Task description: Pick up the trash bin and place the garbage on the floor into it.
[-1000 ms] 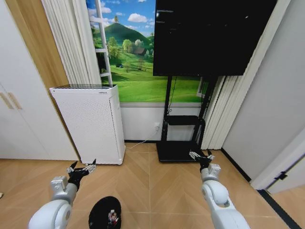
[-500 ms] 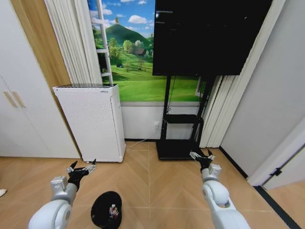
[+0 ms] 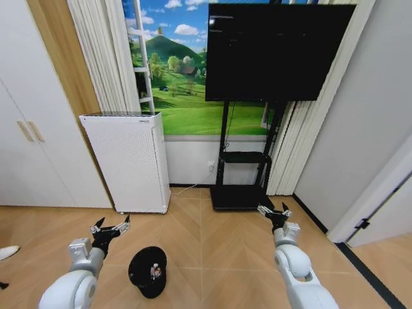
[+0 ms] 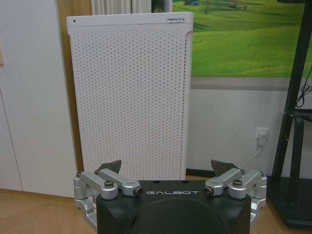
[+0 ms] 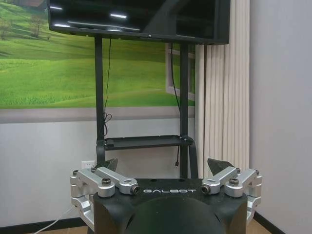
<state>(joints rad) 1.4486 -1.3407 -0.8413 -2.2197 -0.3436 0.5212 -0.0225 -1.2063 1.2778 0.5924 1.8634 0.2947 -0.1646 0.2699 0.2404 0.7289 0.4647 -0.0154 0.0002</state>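
Observation:
The trash bin (image 3: 147, 271), small, black and round, stands on the wood floor low in the head view, between my two arms. A small red-and-white scrap (image 3: 154, 271) of garbage shows inside its opening. My left gripper (image 3: 109, 228) hangs open above the floor, just left of the bin and a little beyond it. It holds nothing, and its wrist view has the left gripper (image 4: 168, 168) facing the white appliance. My right gripper (image 3: 273, 212) is open and empty far to the bin's right. The right gripper (image 5: 165, 165) faces the TV stand.
A tall white perforated appliance (image 3: 125, 161) stands against the wall beyond the bin. A black TV (image 3: 277, 48) on a black stand (image 3: 241, 174) is to its right. White cupboard doors (image 3: 32, 141) line the left side. A small white object (image 3: 6, 252) lies at the left edge.
The whole head picture has shifted, so the camera moved: bin, appliance and stand sit differently in the frame and more floor shows. Both arms hold the same pose, grippers still open.

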